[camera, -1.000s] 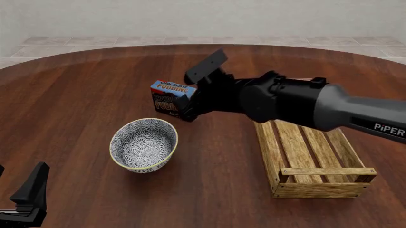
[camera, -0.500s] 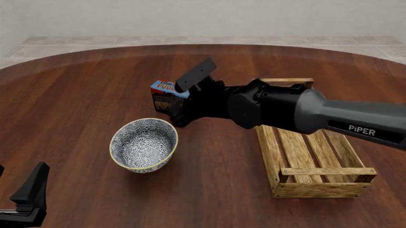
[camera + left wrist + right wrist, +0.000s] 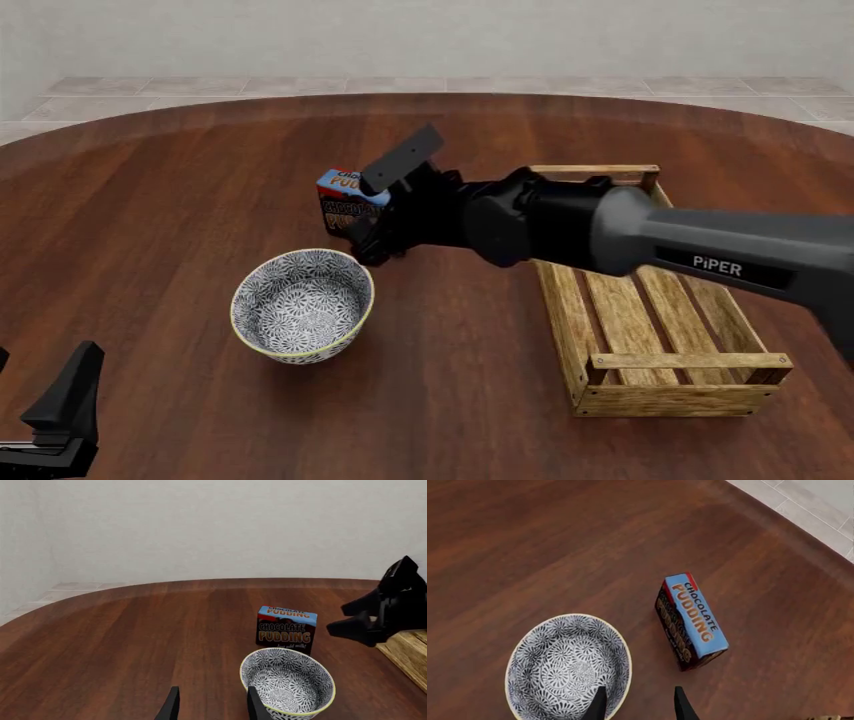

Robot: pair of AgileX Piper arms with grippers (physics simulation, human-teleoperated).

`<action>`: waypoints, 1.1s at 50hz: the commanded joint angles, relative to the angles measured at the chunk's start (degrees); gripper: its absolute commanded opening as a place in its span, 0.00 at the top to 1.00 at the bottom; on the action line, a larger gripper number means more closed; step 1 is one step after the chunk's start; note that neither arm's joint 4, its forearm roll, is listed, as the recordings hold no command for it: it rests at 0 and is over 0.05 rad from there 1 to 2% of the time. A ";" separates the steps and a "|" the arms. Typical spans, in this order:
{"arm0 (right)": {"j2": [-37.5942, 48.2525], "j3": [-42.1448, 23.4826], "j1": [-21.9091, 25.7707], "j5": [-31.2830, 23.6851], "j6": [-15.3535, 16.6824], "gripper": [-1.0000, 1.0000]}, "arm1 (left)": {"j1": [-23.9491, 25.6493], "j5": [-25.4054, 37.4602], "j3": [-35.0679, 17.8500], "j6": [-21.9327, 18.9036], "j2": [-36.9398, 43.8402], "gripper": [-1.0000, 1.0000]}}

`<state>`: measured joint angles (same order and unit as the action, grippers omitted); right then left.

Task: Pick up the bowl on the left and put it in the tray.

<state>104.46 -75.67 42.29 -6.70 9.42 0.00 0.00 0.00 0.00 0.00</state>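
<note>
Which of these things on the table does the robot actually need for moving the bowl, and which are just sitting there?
Needed:
- bowl, empty, on the table
- tray, wooden, to the bowl's right
- right gripper, open, above the table near the bowl's far rim

Just lying about:
- pudding box, standing behind the bowl
- left gripper, parked at the near edge

The pudding box (image 3: 350,203) stands just behind the bowl (image 3: 303,305) — bare table (image 3: 160,220) left; front too.
</note>
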 commanded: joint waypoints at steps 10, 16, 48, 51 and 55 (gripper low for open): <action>2.41 -2.01 0.00 0.11 0.18 0.00 | 0.00 0.00 0.00 0.00 0.00 0.00; 2.87 -2.00 0.06 0.38 0.01 0.00 | 0.00 0.00 0.00 0.00 0.00 0.00; 6.39 -4.44 0.09 0.46 0.37 0.00 | 0.00 0.00 0.00 0.00 0.00 0.00; 6.68 -4.59 0.13 0.55 0.38 0.00 | 0.00 0.00 0.00 0.00 0.00 0.00; 6.84 -4.63 0.32 0.69 0.34 0.00 | 0.00 0.00 0.00 0.00 0.00 0.00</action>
<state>110.66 -79.83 42.37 -6.11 9.75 0.00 0.00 0.00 0.00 0.00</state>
